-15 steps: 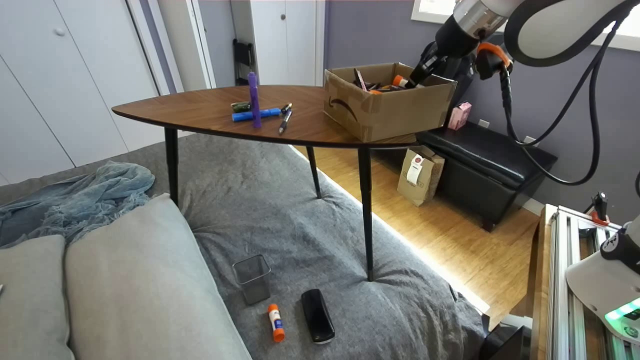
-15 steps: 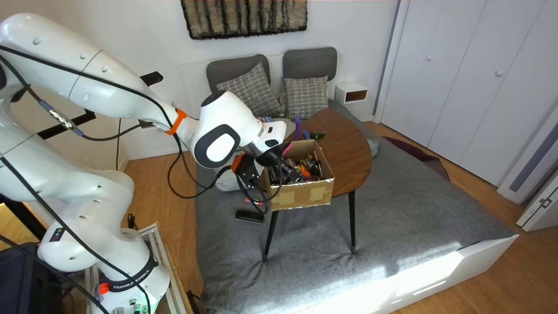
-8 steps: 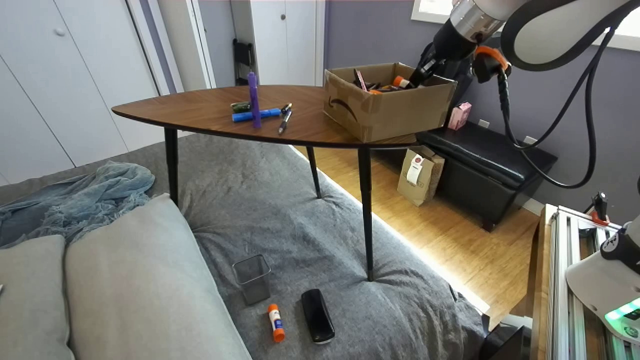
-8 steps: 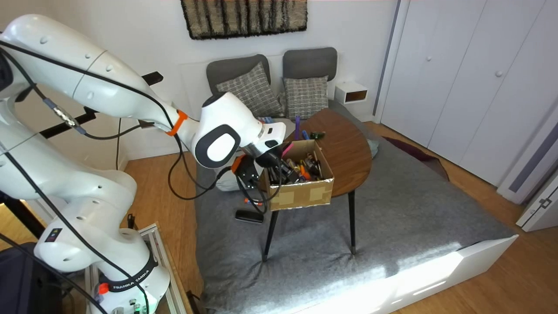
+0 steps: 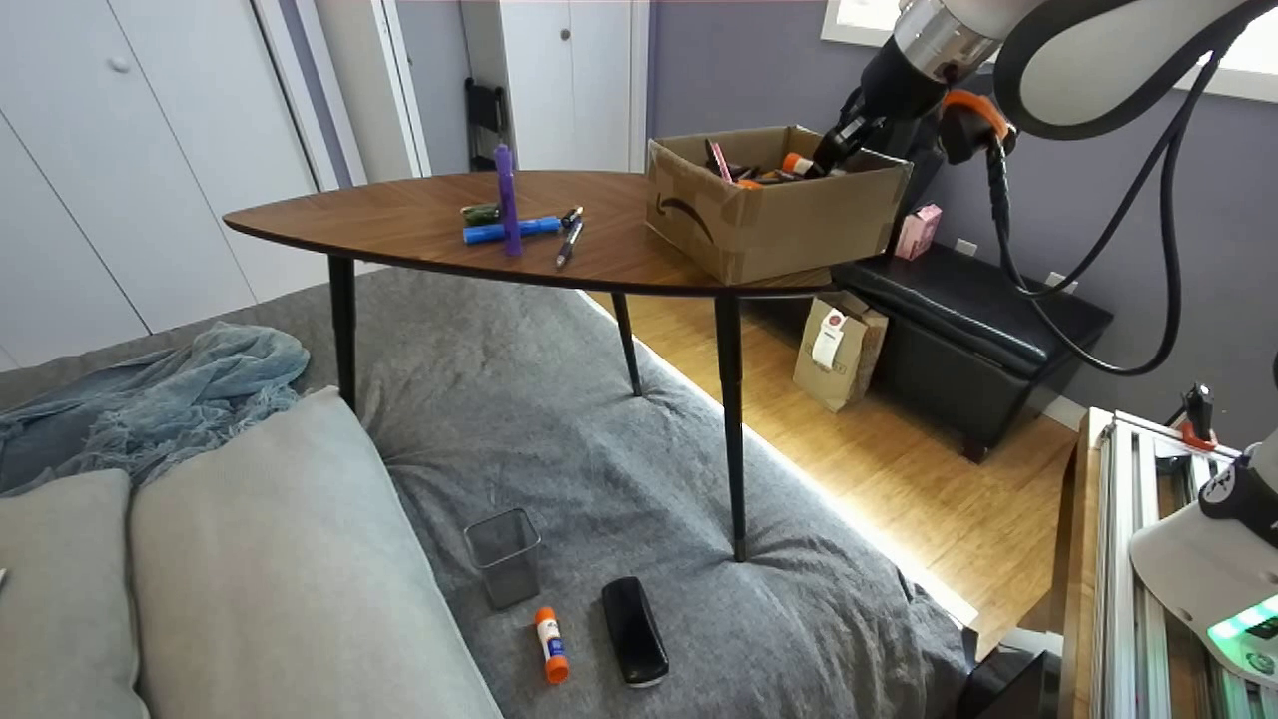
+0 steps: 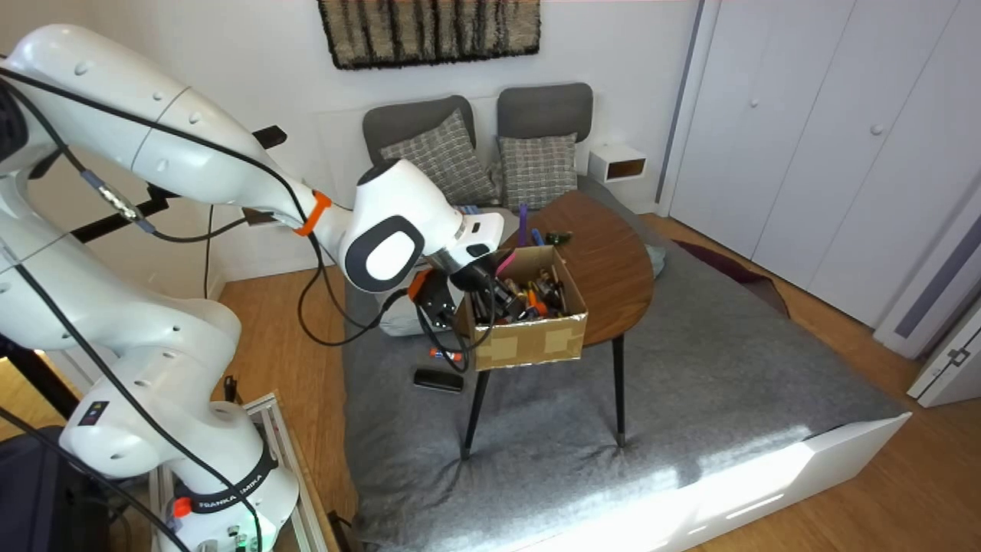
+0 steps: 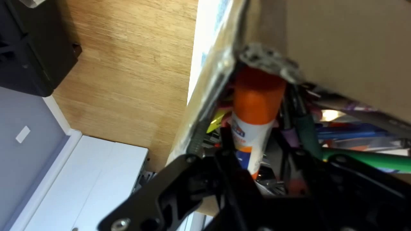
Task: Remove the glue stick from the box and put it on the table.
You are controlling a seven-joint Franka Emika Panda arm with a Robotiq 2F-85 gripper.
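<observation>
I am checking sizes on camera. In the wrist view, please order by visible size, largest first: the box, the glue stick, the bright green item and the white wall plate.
1. Box
2. Glue stick
3. Bright green item, partly out of frame
4. White wall plate; farther away, so real size unsure

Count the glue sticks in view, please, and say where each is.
2. One glue stick is inside the box; another glue stick lies on the grey bed. More may be hidden in the box.

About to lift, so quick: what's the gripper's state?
Gripper: jaws either side of the glue stick in the wrist view; whether closed on it or open cannot be told.
</observation>
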